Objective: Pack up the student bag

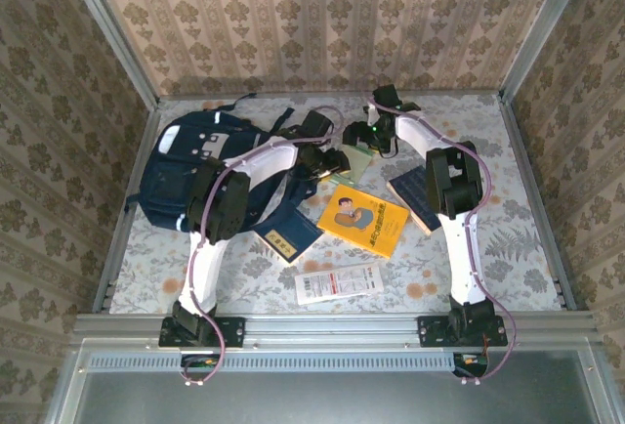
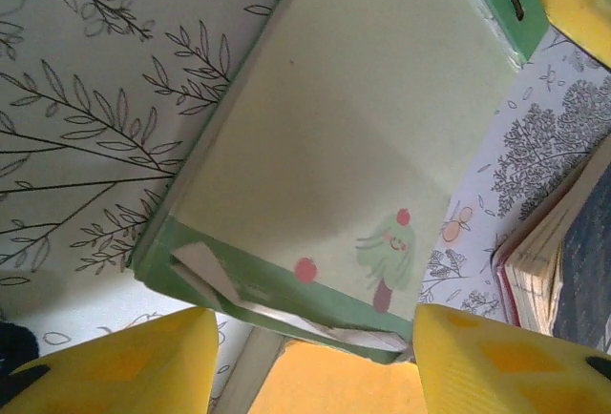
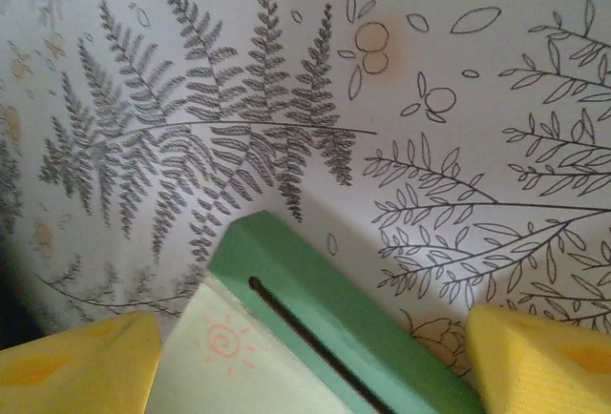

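The student bag [image 1: 190, 165], a big navy backpack with white patches, lies at the table's left. A pale green notepad [image 1: 363, 158] with a dark green binding lies flat near the middle, between my two grippers. My left gripper [image 1: 332, 162] is at its near end. In the left wrist view, the yellow fingers [image 2: 115, 366] stand apart on either side of the notepad's [image 2: 353, 128] lower edge, and the left gripper [image 2: 310, 323] is open. My right gripper [image 1: 359, 136] is at the far end. It [image 3: 310, 323] is open over the pad's bound end [image 3: 325, 328].
A yellow picture book [image 1: 363, 217] lies just in front of the notepad. A dark book [image 1: 415, 197] lies to the right of the yellow book. A small navy booklet with a yellow label [image 1: 288, 238] and a white leaflet [image 1: 339, 282] lie nearer the front edge.
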You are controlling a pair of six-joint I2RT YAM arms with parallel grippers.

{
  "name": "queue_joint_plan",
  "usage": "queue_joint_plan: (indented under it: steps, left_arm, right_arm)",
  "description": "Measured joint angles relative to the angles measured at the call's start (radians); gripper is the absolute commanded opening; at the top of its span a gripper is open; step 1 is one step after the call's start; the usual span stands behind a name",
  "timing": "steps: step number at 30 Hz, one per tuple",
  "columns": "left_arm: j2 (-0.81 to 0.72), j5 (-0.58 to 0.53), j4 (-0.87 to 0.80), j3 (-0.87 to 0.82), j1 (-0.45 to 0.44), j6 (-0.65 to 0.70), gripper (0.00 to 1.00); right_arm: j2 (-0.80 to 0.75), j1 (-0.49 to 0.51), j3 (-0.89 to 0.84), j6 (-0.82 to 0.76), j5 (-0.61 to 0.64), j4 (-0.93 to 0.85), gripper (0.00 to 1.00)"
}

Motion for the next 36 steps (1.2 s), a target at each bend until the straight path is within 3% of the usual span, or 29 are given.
queue_joint_plan:
  steps: [9, 18, 21, 32, 36]
  left_arm:
    - [0.029, -0.026, -0.051, 0.032, 0.006, 0.009, 0.54]
    - [0.03, -0.029, -0.042, -0.002, 0.014, 0.034, 0.49]
    - [0.03, -0.031, -0.043, -0.007, 0.014, 0.044, 0.48]
    - [0.027, -0.048, -0.065, -0.016, 0.014, 0.076, 0.44]
    - [0.025, -0.053, -0.069, -0.018, 0.014, 0.085, 0.43]
  right_arm:
    - [-0.076, -0.037, -0.172, -0.009, -0.124, 0.148, 0.79]
    - [-0.138, -0.114, -0.38, 0.186, -0.369, 0.418, 0.72]
    - [-0.138, -0.124, -0.401, 0.238, -0.435, 0.461, 0.65]
    - [-0.137, -0.138, -0.462, 0.31, -0.511, 0.554, 0.53]
    - [-0.137, -0.147, -0.467, 0.302, -0.52, 0.512, 0.51]
